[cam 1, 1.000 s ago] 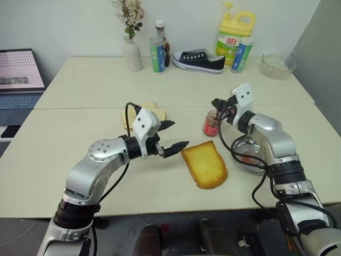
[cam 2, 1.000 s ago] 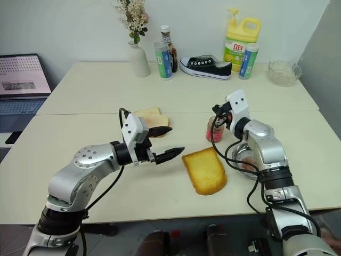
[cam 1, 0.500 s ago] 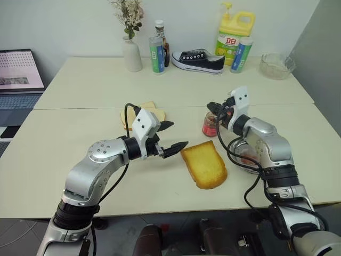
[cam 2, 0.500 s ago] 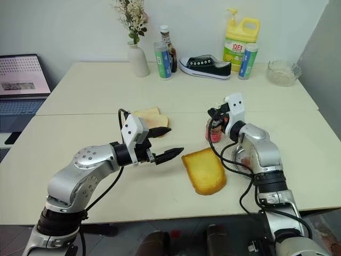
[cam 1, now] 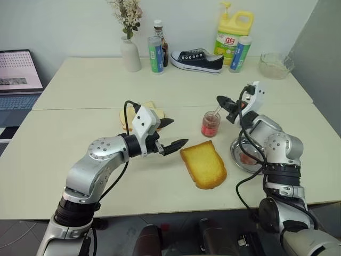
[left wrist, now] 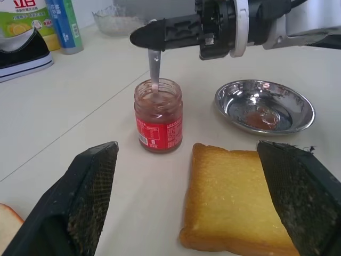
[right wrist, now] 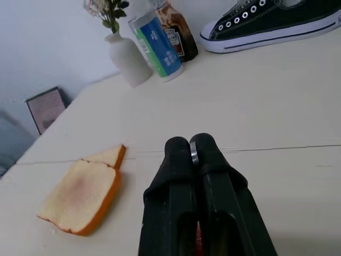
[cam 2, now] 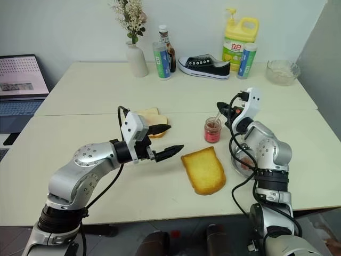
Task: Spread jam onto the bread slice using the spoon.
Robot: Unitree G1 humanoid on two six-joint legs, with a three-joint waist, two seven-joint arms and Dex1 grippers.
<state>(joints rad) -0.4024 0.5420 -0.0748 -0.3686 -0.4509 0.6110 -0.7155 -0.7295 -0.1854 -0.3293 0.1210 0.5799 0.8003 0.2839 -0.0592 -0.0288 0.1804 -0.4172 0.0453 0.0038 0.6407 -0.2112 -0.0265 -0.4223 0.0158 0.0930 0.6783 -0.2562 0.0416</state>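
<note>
The right gripper (cam 1: 220,100) is clamped tight on the spoon (left wrist: 154,68), a thin shiny metal stem pinched between two matte black fingers. It hangs over the jam (cam 1: 210,124), w/ the spoon running down into the jar's open mouth. The jar is small, clear glass, round, red-pink inside w/ a red label round the lower half, smeary near the rim. It stands mid-table, just far of the bread slice (cam 1: 203,165).

The bread slice is thick, golden yellow, spongy-looking on top, w/ a browner crust edge and a rounded end toward the near side. It lies flat on the table (cam 1: 80,90), a smooth pale cream surface made of two tops butted together.

The left gripper (cam 1: 171,134) is spread wide, holding nothing. Its fingers (left wrist: 89,197) are black, wedge-shaped, w/ a fine mesh-like grip texture on the inner faces. It hovers left of the bread slice, pointing toward it, apart from it.

Right of the bread sits a shallow round steel dish (left wrist: 264,104), mirror-bright, w/ a reddish smear in its middle. Left of the jar, behind the left gripper, lie thinner pale slices (right wrist: 81,194) w/ orange-brown crust.

Along the far edge: white ceramic vase (cam 1: 130,54) w/ dried flowers, black canvas sneaker (cam 1: 195,59) w/ white sole, yellow plastic jug (cam 1: 233,33), and a ridged glass bowl (cam 1: 276,65) far right.
</note>
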